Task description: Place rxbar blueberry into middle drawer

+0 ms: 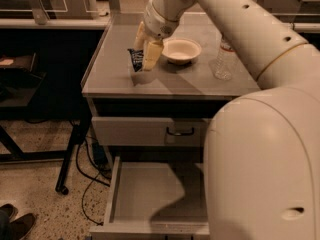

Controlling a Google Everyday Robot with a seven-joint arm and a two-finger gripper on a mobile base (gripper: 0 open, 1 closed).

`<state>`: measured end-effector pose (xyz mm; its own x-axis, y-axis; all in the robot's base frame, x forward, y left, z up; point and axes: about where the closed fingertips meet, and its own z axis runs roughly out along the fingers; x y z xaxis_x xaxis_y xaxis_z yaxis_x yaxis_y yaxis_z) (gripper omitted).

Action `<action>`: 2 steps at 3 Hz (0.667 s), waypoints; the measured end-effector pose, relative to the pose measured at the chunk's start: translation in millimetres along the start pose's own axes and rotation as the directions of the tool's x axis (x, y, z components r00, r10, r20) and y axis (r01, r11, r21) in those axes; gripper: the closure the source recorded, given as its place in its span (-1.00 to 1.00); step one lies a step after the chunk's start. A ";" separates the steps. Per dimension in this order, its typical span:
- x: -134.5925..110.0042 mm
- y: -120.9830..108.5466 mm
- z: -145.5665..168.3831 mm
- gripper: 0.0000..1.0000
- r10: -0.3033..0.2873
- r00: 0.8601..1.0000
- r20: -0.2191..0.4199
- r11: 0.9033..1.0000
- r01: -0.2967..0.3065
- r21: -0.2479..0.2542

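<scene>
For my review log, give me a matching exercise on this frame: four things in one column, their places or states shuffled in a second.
Things:
1. rxbar blueberry
2. bowl
3. bottle
4. middle drawer

Places or states:
A. pulled open, low down
B. on the counter, just right of the gripper
C. held in the gripper over the counter's left half
D. upright near the counter's right edge

Pairs: 1-C, 2-B, 3-D, 4-A.
</scene>
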<state>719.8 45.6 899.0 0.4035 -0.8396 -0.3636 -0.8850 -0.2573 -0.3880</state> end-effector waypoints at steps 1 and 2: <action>-1.3 3.4 -0.4 1.00 0.002 1.000 0.000 1.000 -0.002 -0.001; -1.3 8.9 -3.3 1.00 0.026 1.000 0.011 1.000 -0.026 0.001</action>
<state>710.6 42.8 898.8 0.3825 -0.8408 -0.3830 -0.8952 -0.2345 -0.3791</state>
